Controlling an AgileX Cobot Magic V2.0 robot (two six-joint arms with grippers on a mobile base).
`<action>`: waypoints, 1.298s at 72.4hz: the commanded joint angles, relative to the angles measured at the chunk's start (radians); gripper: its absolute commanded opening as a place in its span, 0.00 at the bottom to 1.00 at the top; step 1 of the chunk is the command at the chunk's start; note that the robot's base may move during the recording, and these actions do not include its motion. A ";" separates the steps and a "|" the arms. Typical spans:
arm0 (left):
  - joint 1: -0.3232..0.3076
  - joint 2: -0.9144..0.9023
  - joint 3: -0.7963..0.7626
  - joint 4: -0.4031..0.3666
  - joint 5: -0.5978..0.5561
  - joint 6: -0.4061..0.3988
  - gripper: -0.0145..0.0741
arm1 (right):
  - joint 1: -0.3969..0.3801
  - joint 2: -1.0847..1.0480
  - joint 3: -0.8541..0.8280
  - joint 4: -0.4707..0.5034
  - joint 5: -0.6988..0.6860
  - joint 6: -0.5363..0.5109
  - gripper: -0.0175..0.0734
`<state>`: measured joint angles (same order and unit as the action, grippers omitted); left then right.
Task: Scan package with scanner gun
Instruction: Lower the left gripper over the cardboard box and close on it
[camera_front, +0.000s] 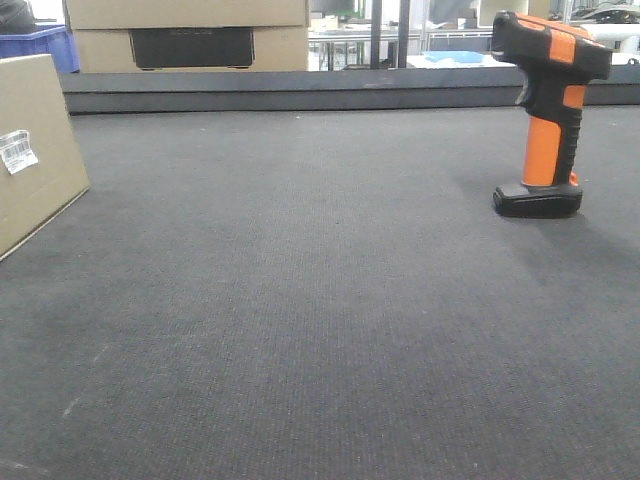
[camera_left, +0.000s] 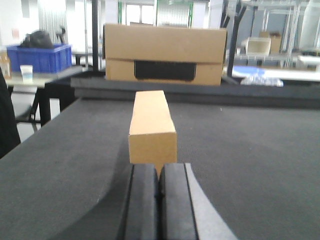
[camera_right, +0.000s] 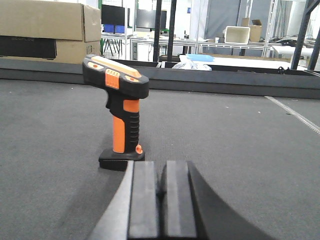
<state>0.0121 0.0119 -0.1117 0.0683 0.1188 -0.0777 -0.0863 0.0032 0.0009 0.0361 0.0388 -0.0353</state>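
- You are working with two grippers, both pressing their pads together and carrying nothing
- The left gripper (camera_left: 159, 175) is sitting low over the dark grey mat (camera_front: 320, 330), its two black fingers (camera_left: 144, 200) meeting along one thin seam
- The right gripper (camera_right: 161, 172) is showing the same stance, its fingers (camera_right: 144, 200) lying side by side with only a hairline between them
- You are facing one package (camera_left: 152, 127), lying flat on the mat straight ahead of the left fingertips with its narrow end towards them; whether tips and cardboard are touching, you cannot tell
- In the front view its one white barcode label (camera_front: 17, 150) is showing on the side face, at the left edge of the mat
- You are facing one scanner gun (camera_right: 122, 112), standing upright on its flat black base just beyond the right fingertips and a little to their left, well apart from the package
- Two larger cardboard boxes (camera_front: 187, 30) are stacking up behind the far edge, the lower one bearing a dark panel (camera_front: 190, 47)
- One blue crate (camera_left: 40, 57) is resting on a table further back at the left
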 joint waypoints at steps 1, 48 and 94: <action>-0.007 0.041 -0.100 -0.005 0.116 0.001 0.04 | -0.001 -0.003 -0.001 0.003 -0.021 0.000 0.01; -0.007 0.750 -0.667 0.029 0.268 -0.012 0.04 | -0.001 -0.003 -0.001 0.003 -0.021 0.000 0.01; -0.006 1.412 -1.336 -0.061 0.839 -0.038 0.13 | -0.001 -0.003 -0.001 0.003 -0.021 0.000 0.01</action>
<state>0.0121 1.3726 -1.4052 0.0292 0.9448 -0.1075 -0.0863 0.0032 0.0009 0.0361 0.0388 -0.0353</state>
